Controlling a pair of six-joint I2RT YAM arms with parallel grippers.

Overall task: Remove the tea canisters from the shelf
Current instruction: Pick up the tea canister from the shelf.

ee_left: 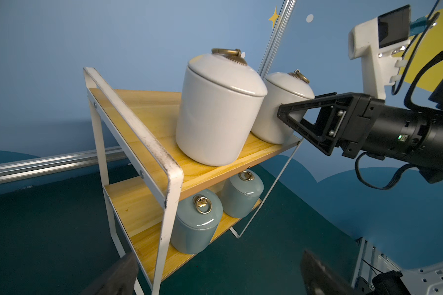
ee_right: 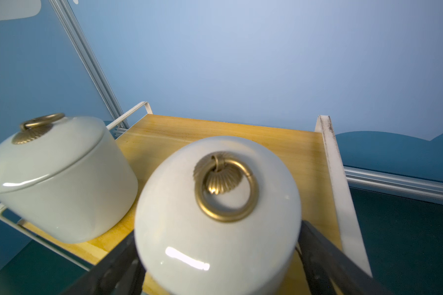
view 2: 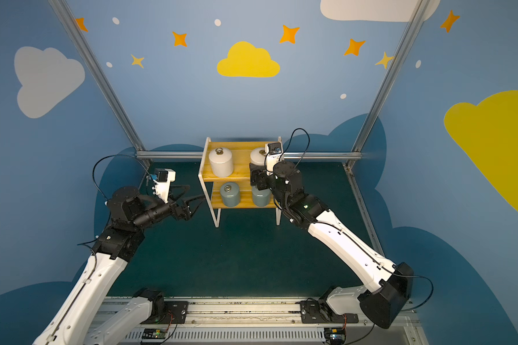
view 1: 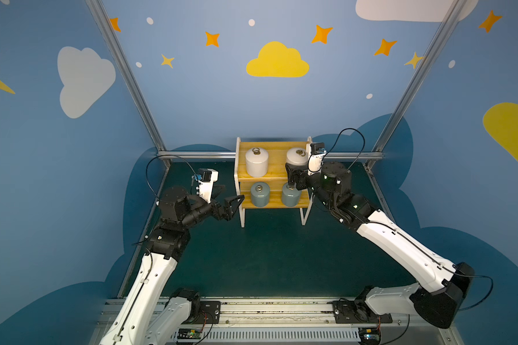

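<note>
Four canisters stand on the shelf (view 1: pixel 277 147), which sits at the far end of the green bench (view 1: pixel 269 257), up against the back rail (view 1: pixel 198 154). On the top board are the two white ones, the left white canister (view 1: pixel 256 163) and the right white canister (view 1: pixel 297 157). Both are upright and a little apart, each with a brass ring lying on its lid. On the lower board beneath them are the two grey-blue canisters, one (view 1: pixel 260 195) to the left and one (view 1: pixel 290 197) to the right, also upright and not touching each other.

The right pincer (view 1: pixel 295 179) is at the front of the top board, straddling the right white canister low on its body. From that arm's wrist camera, a dark finger (ee_right: pixel 118 258) lies along each side of the jar. They look pressed against it, but the view is close and blurred, so I call it a grip without swearing to it. From the left wrist camera, the jar stands on the board.

The left pincer (view 1: pixel 228 197) hangs just off the shelf's left side frame, about level with the lower board. Its jaws are spread wide with nothing between them.
</note>
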